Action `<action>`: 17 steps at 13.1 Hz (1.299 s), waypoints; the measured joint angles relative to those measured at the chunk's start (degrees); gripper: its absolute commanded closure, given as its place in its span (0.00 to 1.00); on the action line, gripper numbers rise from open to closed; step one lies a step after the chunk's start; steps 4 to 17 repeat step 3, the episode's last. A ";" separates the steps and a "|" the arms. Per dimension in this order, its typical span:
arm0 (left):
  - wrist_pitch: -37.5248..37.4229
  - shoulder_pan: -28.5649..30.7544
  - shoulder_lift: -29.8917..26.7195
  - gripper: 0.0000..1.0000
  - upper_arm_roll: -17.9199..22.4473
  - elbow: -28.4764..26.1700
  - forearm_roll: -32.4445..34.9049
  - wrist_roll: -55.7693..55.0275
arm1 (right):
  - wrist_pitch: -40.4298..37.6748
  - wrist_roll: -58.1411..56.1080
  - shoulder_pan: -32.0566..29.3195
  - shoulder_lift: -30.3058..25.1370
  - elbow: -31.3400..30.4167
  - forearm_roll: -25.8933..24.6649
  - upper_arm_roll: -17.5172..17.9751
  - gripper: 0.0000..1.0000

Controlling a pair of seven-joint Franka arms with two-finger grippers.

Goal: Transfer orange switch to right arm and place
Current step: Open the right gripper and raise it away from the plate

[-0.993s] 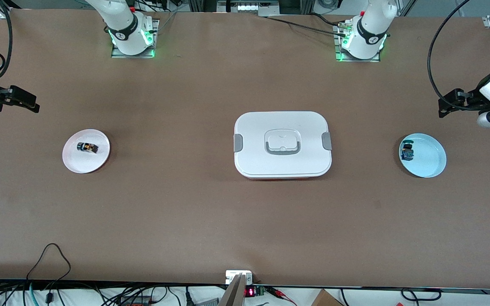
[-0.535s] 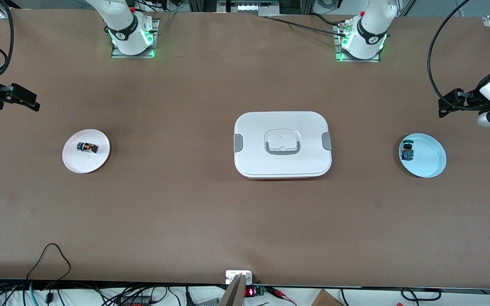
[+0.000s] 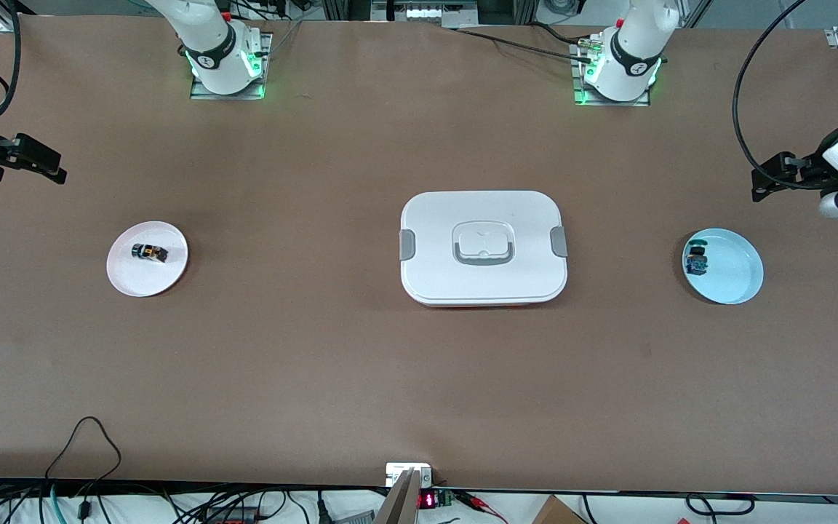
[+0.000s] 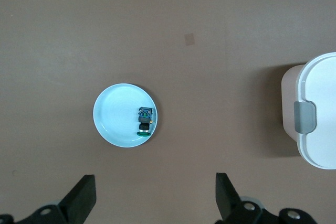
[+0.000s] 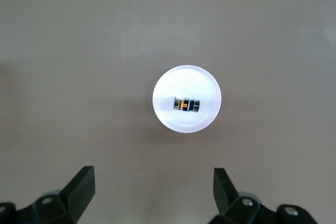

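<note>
the tiny black push-button orange switch (image 3: 149,252) lies on its side on the small round pale pink plate (image 3: 172,276) at the right arm's end of the brown table (image 3: 317,364), resting at about eleven o'clock of the plate's middle in the front view; in the right wrist view it (image 5: 186,105) sits near the plate's (image 5: 168,85) centre. the right gripper (image 3: 30,161) hangs high over the table edge at that end, its slim black fingers (image 5: 79,187) spread wide and empty. the left gripper (image 3: 779,178) hangs over the table at the left arm's end, its jaws also wide with nothing between them (image 4: 157,198). under it the round light blue plate (image 3: 743,280) carries a black switch with blue-green parts (image 3: 696,260) at its nine o'clock rim. between the two plates, mid-table, stands a white rectangular lidded box with grey side clips (image 3: 483,247)
</note>
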 measured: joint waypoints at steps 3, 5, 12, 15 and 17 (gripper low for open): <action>0.00 0.00 0.00 0.00 0.00 0.00 0.00 0.00 | -0.01 0.00 -0.03 0.02 1.02 0.01 -0.11 0.00; 0.00 0.00 0.00 0.00 0.00 0.00 0.00 0.00 | -0.01 0.00 -0.03 0.02 1.02 0.01 -0.11 0.00; 0.00 0.00 0.00 0.00 0.00 0.00 0.00 0.00 | -0.01 0.00 -0.03 0.02 1.02 0.01 -0.11 0.00; 0.00 0.00 0.00 0.00 0.00 0.00 0.00 0.00 | -0.01 0.00 -0.03 0.02 1.02 0.01 -0.11 0.00; 0.00 0.00 0.00 0.00 0.00 0.00 0.00 0.00 | -0.01 0.00 -0.03 0.02 1.02 0.01 -0.11 0.00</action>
